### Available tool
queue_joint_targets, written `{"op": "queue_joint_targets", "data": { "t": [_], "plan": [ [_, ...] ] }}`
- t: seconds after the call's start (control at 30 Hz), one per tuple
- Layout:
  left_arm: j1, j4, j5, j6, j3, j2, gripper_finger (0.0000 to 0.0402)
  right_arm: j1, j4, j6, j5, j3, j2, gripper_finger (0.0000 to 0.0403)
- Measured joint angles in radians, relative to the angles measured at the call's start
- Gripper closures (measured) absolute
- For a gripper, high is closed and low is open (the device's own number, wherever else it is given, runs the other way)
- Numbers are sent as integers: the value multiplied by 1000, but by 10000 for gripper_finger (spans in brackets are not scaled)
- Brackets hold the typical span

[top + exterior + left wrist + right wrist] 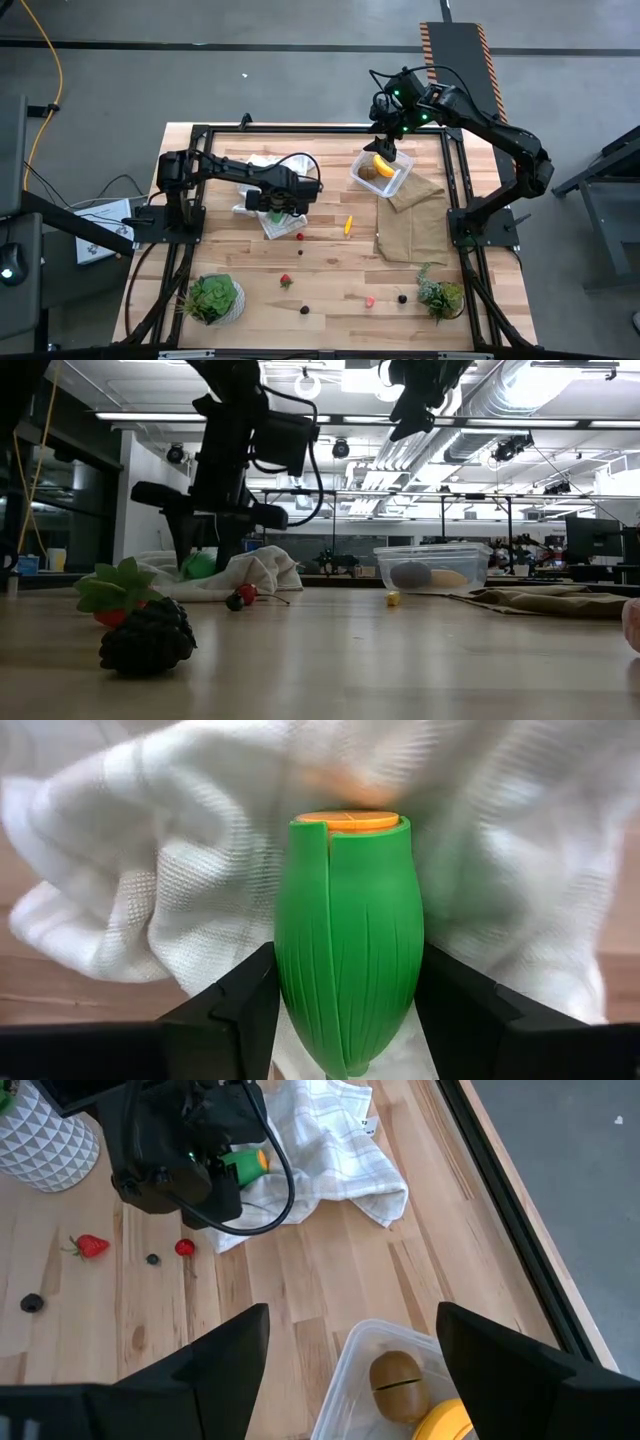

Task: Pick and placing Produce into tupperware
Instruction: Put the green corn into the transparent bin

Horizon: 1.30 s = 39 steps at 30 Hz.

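Note:
A green oval piece of produce (348, 940) with an orange end (346, 819) lies over the crumpled white checked cloth (262, 205) at the table's left middle. My left gripper (278, 208) points down over it, shut on it. The clear tupperware (382, 172) stands at the far right, holding a brown kiwi (395, 1385) and a yellow banana (445, 1420). My right gripper (388, 150) hangs open above the tupperware with nothing between its fingers. My left gripper pinches the green oval's two rounded sides (290, 990) between its two fingers (238, 1010), on the half away from the orange end. The fingers come from above, pointing down, and lie across the piece. Whether the piece still rests on the cloth, I cannot tell.
Loose on the wood are a small orange-yellow piece (348, 225), a red berry (300, 236), a strawberry (286, 281) and dark berries (305, 309). A brown cloth (413, 220) lies beside the tupperware. Potted plants (213, 298) (441, 295) stand at the near corners.

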Motion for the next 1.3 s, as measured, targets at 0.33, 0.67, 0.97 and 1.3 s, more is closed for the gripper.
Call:
{"op": "queue_joint_targets", "data": {
  "t": [0.33, 0.67, 0.97, 1.3],
  "plan": [
    [0, -201, -127, 172, 283, 0, 218, 0, 7, 6, 0, 0, 0, 124],
    [0, -402, -287, 333, 655, 0, 217, -25, 7, -1, 5, 0, 0, 124],
    [0, -486, -317, 491, 855, -11, 213, -39, 14, 33, -10, 0, -9, 124],
    [0, -486, -310, 582, 878, -147, 210, -38, 41, 98, -23, 0, -9, 124]
  ]
}}
